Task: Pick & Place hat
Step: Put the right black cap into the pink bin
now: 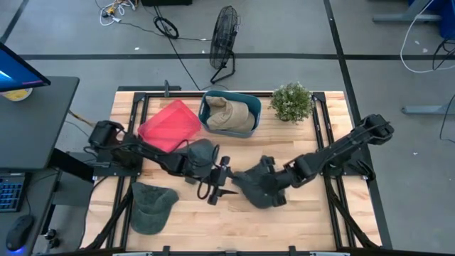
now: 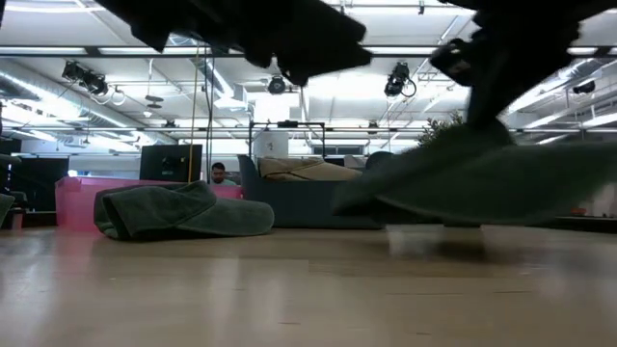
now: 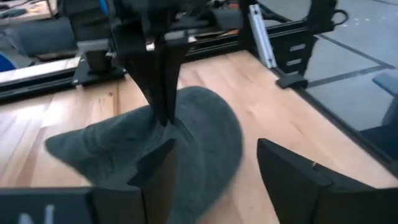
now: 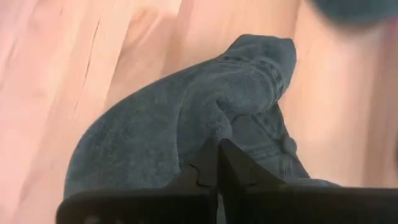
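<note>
A dark grey-green hat (image 1: pixel 257 190) is at the table's middle front, and my right gripper (image 1: pixel 264 171) is shut on its top; the hat also shows in the left wrist view (image 3: pixel 199 134) and the right wrist view (image 4: pixel 186 118). My left gripper (image 1: pixel 217 186) is open and empty just left of this hat, its fingers (image 3: pixel 155 177) pointing toward it. A second green hat (image 1: pixel 152 207) lies flat on the table at the front left. A beige hat (image 1: pixel 231 114) lies in the blue bin (image 1: pixel 206 119). My right gripper pinches a raised fold of the hat's crown (image 4: pixel 214 127) between its two shut fingers (image 3: pixel 163 87), coming from above and pointing down. The cloth is drawn up to the fingers and spreads out below them (image 2: pixel 482 183). Whether its lower edge rests on the table cannot be told.
A pink bin (image 1: pixel 169 124) stands at the back left beside the blue bin. A small potted plant (image 1: pixel 291 102) stands at the back right. Bare wood shows at the front right (image 1: pixel 306 220).
</note>
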Robot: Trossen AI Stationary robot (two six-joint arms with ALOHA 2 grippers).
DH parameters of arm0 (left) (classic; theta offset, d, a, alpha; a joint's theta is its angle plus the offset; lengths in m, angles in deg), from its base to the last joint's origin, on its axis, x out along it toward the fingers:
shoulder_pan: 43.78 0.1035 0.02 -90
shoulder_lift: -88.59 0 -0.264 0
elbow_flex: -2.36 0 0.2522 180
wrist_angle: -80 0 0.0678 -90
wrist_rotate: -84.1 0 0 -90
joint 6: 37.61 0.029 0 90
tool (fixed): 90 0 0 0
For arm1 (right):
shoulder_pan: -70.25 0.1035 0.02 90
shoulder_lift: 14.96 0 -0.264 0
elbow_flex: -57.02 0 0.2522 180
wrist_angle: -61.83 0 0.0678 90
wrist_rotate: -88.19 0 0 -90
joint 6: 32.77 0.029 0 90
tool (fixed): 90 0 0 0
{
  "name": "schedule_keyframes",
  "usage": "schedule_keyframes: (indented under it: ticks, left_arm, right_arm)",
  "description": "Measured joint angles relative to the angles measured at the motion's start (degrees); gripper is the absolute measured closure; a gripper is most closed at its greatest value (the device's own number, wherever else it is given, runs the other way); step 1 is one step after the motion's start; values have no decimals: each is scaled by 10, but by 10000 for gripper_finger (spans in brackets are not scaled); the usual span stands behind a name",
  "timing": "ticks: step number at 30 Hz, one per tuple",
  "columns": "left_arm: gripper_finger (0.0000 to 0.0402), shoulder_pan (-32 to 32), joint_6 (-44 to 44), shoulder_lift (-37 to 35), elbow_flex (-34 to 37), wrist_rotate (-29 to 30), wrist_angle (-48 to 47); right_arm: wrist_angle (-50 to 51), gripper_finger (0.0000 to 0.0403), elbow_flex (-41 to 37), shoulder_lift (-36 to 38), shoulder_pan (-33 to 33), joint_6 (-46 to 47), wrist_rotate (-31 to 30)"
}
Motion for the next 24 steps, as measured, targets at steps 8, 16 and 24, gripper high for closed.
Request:
schedule_keyframes:
  ticks: [8, 16, 24]
  left_arm:
    - [150, 19, -15, 34, 0, 25, 16]
    - [150, 46, -30, 34, 0, 32, 1]
    - [243, 50, -68, 34, 0, 33, -46]
  right_arm:
    - [-93, 403, 0, 0, -49, -114, -10]
    - [-175, 403, 0, 0, -80, -220, -13]
    - [-177, 400, 0, 0, -97, -246, -25]
